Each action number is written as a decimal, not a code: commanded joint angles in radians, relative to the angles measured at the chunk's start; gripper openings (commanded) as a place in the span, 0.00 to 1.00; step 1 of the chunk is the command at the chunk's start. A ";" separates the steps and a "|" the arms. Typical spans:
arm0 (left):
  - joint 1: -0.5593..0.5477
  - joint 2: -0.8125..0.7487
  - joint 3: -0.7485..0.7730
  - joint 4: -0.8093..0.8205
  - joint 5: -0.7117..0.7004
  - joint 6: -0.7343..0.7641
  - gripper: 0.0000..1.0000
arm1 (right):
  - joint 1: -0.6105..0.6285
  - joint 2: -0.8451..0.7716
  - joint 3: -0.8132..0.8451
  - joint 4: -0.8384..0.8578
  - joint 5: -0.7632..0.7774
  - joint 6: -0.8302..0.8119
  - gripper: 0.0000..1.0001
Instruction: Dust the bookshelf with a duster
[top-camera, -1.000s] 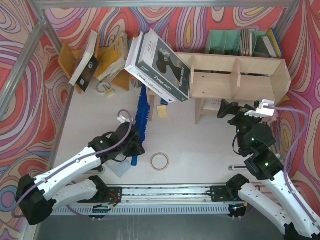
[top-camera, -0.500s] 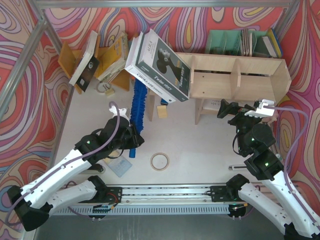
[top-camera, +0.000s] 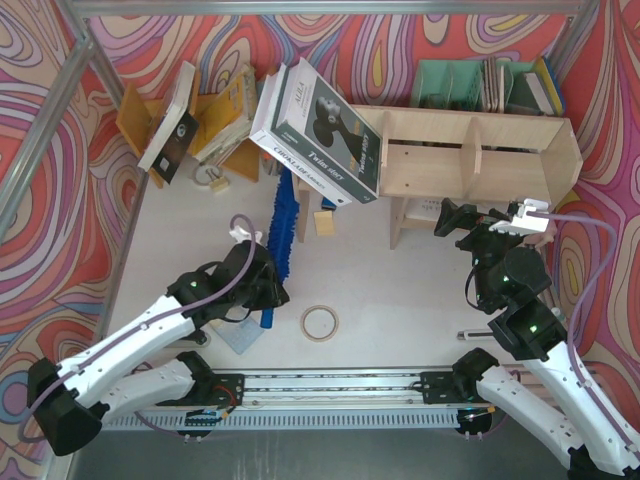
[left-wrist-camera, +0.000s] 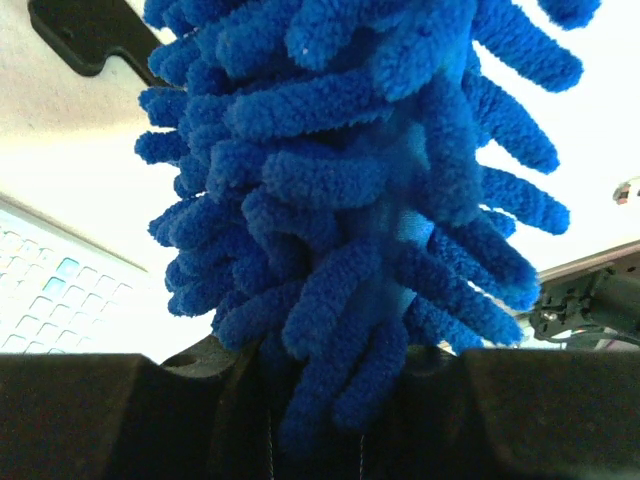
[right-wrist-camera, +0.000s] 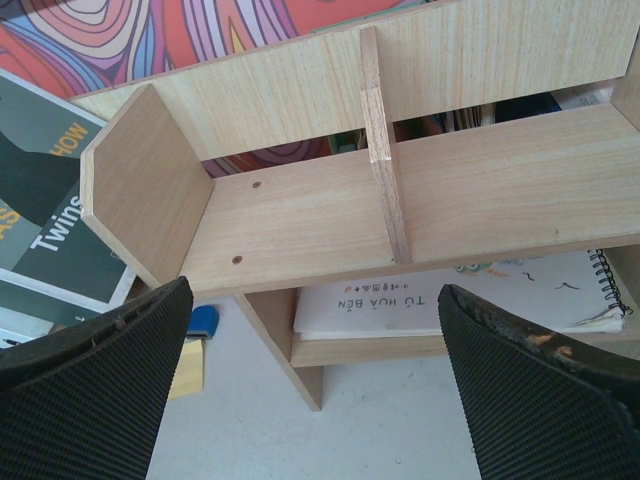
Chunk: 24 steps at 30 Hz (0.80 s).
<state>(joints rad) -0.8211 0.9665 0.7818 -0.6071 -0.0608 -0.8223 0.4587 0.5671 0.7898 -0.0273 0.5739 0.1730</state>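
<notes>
The bookshelf is a pale plywood unit on legs at the back right, and it fills the right wrist view with one upright divider. The duster is fluffy bright blue and points away from me, left of the shelf; its tip reaches under a large leaning book. My left gripper is shut on the duster low on its head, and the blue handle end sticks out behind. Blue strands crowd the left wrist view above the left gripper. My right gripper hangs open in front of the shelf.
A large black-and-white book leans against the shelf's left end. An orange slanted rack with books stands back left, a teal organiser behind the shelf. A tape roll and a yellow block are on the table, and a notebook is on the lower shelf.
My left arm pushed the duster away toward the back, then drew it back toward me and slightly right. The right arm has not moved.
</notes>
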 joint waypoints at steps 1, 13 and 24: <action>-0.003 -0.068 0.109 -0.019 -0.052 0.065 0.00 | 0.001 -0.002 0.006 0.022 -0.002 0.000 0.99; -0.003 -0.063 0.093 -0.028 -0.048 0.062 0.00 | 0.001 -0.001 0.008 0.020 0.001 0.000 0.99; -0.003 0.011 -0.117 0.122 0.013 -0.012 0.00 | 0.001 0.001 0.009 0.021 -0.001 -0.002 0.99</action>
<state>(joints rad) -0.8223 0.9684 0.7052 -0.6094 -0.0650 -0.8150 0.4587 0.5671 0.7898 -0.0273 0.5739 0.1730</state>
